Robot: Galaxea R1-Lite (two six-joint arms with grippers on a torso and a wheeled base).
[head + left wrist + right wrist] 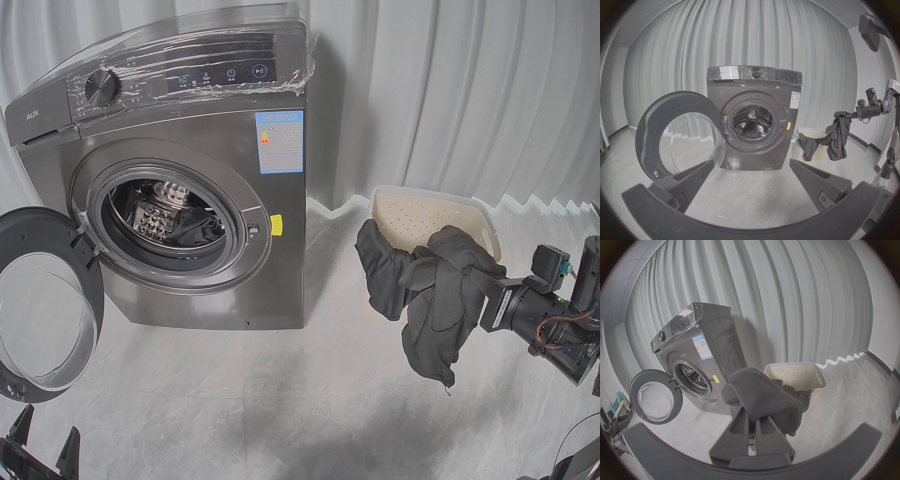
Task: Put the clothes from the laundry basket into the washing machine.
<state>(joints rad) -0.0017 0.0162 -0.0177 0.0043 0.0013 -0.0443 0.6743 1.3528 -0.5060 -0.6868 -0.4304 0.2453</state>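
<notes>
Head view from above, wrist views farther back, all toward washing machine (206,134)

The right arm (544,312) comes in at four o'clock, its forearm level and pointing toward nine o'clock. The right gripper (754,420) is pinched tight on a dark garment (437,300). The left gripper (47,431) sits low at seven o'clock, fingers spread wide.

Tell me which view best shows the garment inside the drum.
Head view: the dark garment lies large in the drum. The left wrist view shows it small and far; the right wrist view sees the drum too obliquely to tell.
</notes>
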